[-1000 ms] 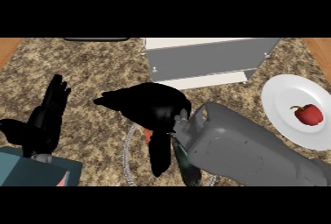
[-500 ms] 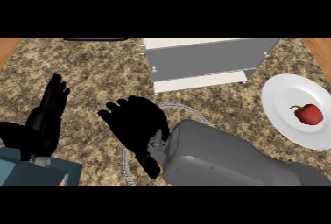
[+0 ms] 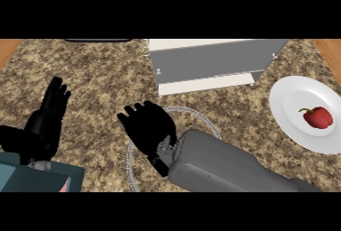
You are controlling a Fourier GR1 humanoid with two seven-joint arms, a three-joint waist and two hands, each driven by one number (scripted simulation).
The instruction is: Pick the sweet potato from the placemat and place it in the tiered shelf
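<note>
My right hand (image 3: 150, 129) lies open over the placemat (image 3: 128, 165), fingers spread and pointing to the far left. Only the mat's thin grey rim shows around the hand and the grey forearm. No sweet potato is visible; the hand and forearm hide the middle of the mat. The tiered shelf (image 3: 213, 65), white and grey, stands at the back, just beyond and to the right of the hand. At the left edge rests my left hand (image 3: 47, 122), open with fingers up.
A white plate (image 3: 296, 92) at the right carries a red bell pepper (image 3: 318, 117). A dark flat object (image 3: 100, 40) shows at the counter's back edge. Wooden strips border the speckled counter at the far left and far right.
The right hand went from hunched over the mat to flat with spread fingers, shifting left. An orange bit that showed under it one second ago is now hidden. The left hand stayed still.
</note>
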